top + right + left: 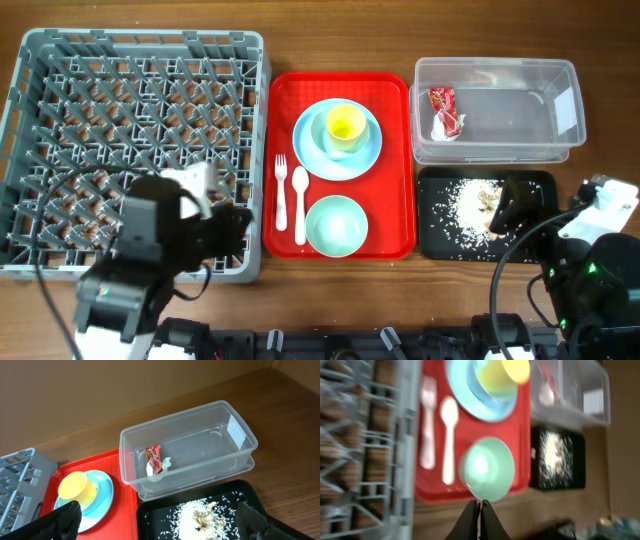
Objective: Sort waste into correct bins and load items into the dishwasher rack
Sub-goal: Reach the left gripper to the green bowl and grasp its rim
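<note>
Left gripper [480, 508] clamped closed, empty, at rack's [140, 40] 4 o'clock edge; bowl [336, 224] at its 3 o'clock looks like your next pick. Right gripper [157, 521] spread wide over rice tray [537, 190].

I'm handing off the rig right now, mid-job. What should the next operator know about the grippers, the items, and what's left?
Left gripper: shut, empty, high above the rack's right edge, left of the mint-green bowl.
Right gripper: open, empty, above the shallow black rectangular tray.
Done: crumpled red-and-white wrappers lie in the clear plastic tub; whitish rice scraps are in the black tray.
Left: the grey pegged dishwasher rack holds no dishes yet. On the flat red serving tray sit the bowl, the light blue round plate with the small yellow cup on it, the white plastic fork and the white plastic spoon.
</note>
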Robot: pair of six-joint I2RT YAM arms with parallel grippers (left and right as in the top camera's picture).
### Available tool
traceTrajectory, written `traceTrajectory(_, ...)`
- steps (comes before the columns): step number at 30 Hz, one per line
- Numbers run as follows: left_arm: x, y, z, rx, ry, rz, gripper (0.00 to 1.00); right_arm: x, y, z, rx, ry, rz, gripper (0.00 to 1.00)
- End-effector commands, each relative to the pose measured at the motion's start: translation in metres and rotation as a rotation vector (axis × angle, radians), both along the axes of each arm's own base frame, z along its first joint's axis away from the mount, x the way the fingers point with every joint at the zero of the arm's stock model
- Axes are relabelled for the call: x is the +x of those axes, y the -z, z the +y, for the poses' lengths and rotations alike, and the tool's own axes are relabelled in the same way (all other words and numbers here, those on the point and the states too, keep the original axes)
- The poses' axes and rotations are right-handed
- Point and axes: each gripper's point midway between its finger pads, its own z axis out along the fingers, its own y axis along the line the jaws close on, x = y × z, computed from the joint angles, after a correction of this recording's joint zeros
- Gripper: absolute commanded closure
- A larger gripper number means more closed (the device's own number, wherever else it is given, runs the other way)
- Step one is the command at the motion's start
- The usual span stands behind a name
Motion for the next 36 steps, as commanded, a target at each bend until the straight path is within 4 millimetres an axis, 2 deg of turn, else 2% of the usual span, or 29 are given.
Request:
traceTrajectory(1, 0.006, -0.016, -0.043, -0.037, 0.097, 0.033, 0.96, 0.0, -0.004, 0.002, -0.01, -0.017, -0.007, 0.0)
traceTrajectory(2, 0.005, -0.013, -0.065, -0.033, 0.166, 0.059, 0.96, 0.0, -0.004, 0.002, -0.01, -0.016, -0.008, 0.0)
traceTrajectory(4, 0.001, 0.0, -0.095, 0.014, 0.254, 0.098, 0.96, 0.0, -0.004, 0.002, -0.01, -0.017, -0.007, 0.0)
traceTrajectory(6, 0.002, 0.02, -0.124, 0.104, 0.307, 0.113, 0.96, 0.0, -0.004, 0.002, -0.01, -0.017, -0.007, 0.0)
traceTrajectory(9, -0.002, 0.053, -0.178, 0.174, 0.427, 0.126, 0.96, 0.0, -0.004, 0.002, -0.01, -0.017, -0.007, 0.0)
traceTrajectory(11, -0.002, 0.07, -0.199, 0.186, 0.463, 0.137, 0.89, 0.0, -0.004, 0.002, -0.01, -0.016, -0.008, 0.0)
traceTrajectory(13, -0.003, 0.082, -0.212, 0.181, 0.487, 0.142, 0.75, 0.0, -0.004, 0.002, -0.01, -0.016, -0.008, 0.0)
traceTrajectory(14, 0.0, 0.085, -0.218, 0.174, 0.491, 0.134, 0.75, 0.0, -0.004, 0.002, -0.01, -0.016, -0.008, 0.0)
traceTrajectory(16, 0.006, 0.083, -0.224, 0.16, 0.486, 0.106, 0.85, 0.0, -0.004, 0.002, -0.01, -0.017, -0.007, 0.0)
traceTrajectory(18, 0.018, 0.084, -0.219, 0.207, 0.437, 0.052, 0.95, 0.0, -0.004, 0.002, -0.01, -0.017, -0.007, 0.0)
traceTrajectory(20, 0.023, 0.088, -0.215, 0.26, 0.417, 0.019, 0.95, 0.0, -0.004, 0.002, -0.01, -0.017, -0.007, 0.0)
traceTrajectory(23, 0.013, 0.097, -0.217, 0.293, 0.441, 0.034, 0.88, 0.0, -0.004, 0.002, -0.01, -0.016, -0.008, 0.0)
traceTrajectory(28, 0.011, 0.116, -0.211, 0.419, 0.424, 0.006, 0.89, 0.0, -0.004, 0.002, -0.01, -0.016, -0.008, 0.0)
traceTrajectory(31, 0.002, 0.13, -0.213, 0.452, 0.45, 0.03, 0.84, 0.0, -0.004, 0.002, -0.01, -0.016, -0.008, 0.0)
traceTrajectory(36, 0.005, 0.14, -0.198, 0.544, 0.424, 0.034, 0.84, 0.0, -0.004, 0.002, -0.01, -0.017, -0.007, 0.0)
